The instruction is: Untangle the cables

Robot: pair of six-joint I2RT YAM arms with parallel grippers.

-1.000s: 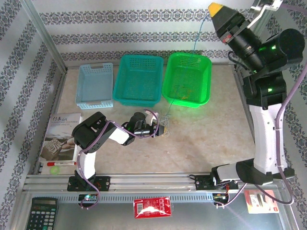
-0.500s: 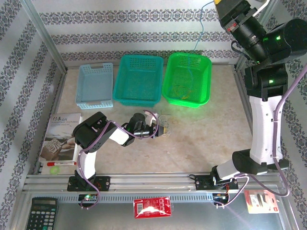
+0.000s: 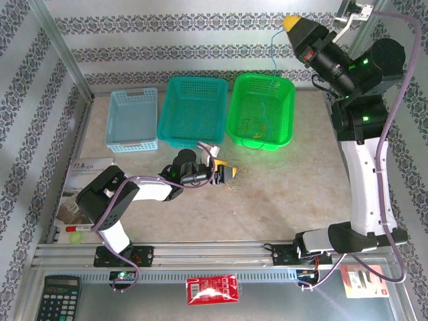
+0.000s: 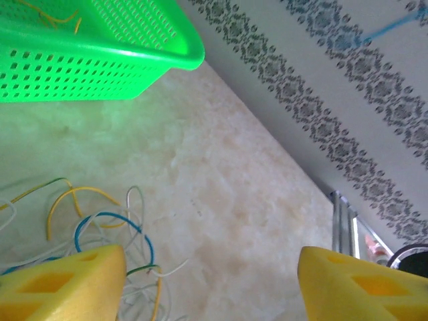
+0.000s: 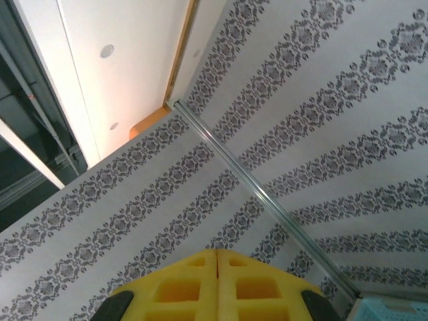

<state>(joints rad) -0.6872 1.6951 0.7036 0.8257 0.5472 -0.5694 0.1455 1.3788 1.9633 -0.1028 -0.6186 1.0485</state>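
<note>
A tangle of thin cables in blue, yellow and white lies on the table, and shows as a small wisp in the top view. My left gripper sits low just left of it, open. In the left wrist view the left gripper has nothing between its fingers and the tangle lies beside its left finger. My right gripper is raised high at the back wall, shut on a blue cable that hangs down toward the green basket. The right gripper has its pads pressed together.
A light blue basket and a teal basket stand in a row left of the green one, which holds some yellow strands. A book lies at the left, with a calculator and a red card on the near rail.
My left gripper has opened and let go of the tangle, and its arm has risen. The right gripper moved partly out of view with the blue cable, then came back down and left.
</note>
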